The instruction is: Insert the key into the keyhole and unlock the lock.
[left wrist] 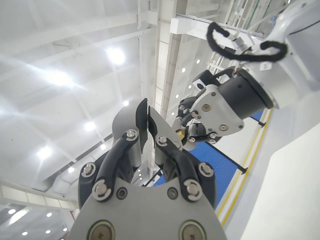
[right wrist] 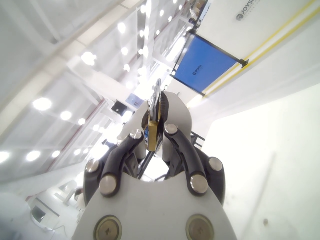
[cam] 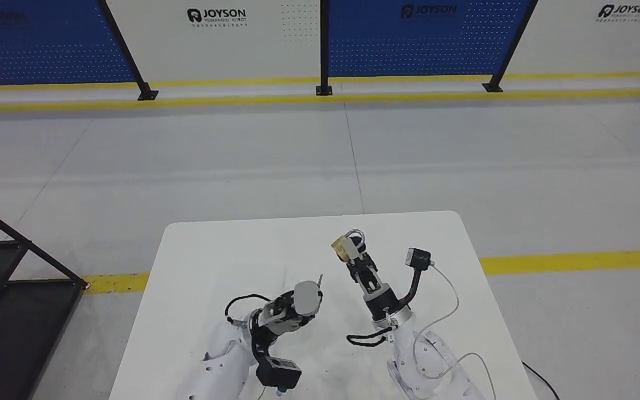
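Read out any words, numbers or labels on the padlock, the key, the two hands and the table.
On the padlock in the right hand: none readable.
On the key in the left hand: too small to tell.
On either hand: none.
On the table: none.

On the far side of the floor in the top view, a white flat partition panel (cam: 215,45) carries a dark round logo mark, one word in capitals beside it, and a finer line beneath that is too small to make out. The blue panel (cam: 430,45) next to it bears the same marking in dark print near its upper edge. Another white panel (cam: 600,40) at the right shows it again, cut by the picture's edge. In the right wrist view the same logo stands in grey on a white perforated panel (right wrist: 232,33) and in small dark print on a blue panel (right wrist: 212,63).
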`<action>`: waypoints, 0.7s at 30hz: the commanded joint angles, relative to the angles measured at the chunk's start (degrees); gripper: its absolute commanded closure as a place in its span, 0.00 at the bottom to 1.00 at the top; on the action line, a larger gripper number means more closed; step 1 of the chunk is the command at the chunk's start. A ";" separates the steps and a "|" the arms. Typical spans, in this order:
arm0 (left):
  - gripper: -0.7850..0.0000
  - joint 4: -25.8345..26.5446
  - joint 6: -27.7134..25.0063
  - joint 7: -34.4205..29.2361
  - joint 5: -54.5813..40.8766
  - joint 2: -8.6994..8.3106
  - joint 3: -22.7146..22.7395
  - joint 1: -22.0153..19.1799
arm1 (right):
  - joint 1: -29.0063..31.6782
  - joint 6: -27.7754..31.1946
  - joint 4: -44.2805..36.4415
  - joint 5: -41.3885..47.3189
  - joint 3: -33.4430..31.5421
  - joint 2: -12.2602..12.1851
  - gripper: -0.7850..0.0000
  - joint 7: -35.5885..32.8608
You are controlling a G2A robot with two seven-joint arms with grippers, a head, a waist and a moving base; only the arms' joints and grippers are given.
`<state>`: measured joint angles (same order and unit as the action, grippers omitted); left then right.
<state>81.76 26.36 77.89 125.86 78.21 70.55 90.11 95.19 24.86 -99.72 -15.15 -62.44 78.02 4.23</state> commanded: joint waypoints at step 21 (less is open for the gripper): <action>1.00 4.71 7.31 -7.28 26.44 -4.62 9.19 2.15 | -0.80 -4.60 -0.27 -4.14 -0.76 -0.77 1.00 -8.54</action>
<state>86.47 33.57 70.70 151.25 73.75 79.90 92.32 94.41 20.37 -100.04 -18.55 -63.07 77.35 -3.54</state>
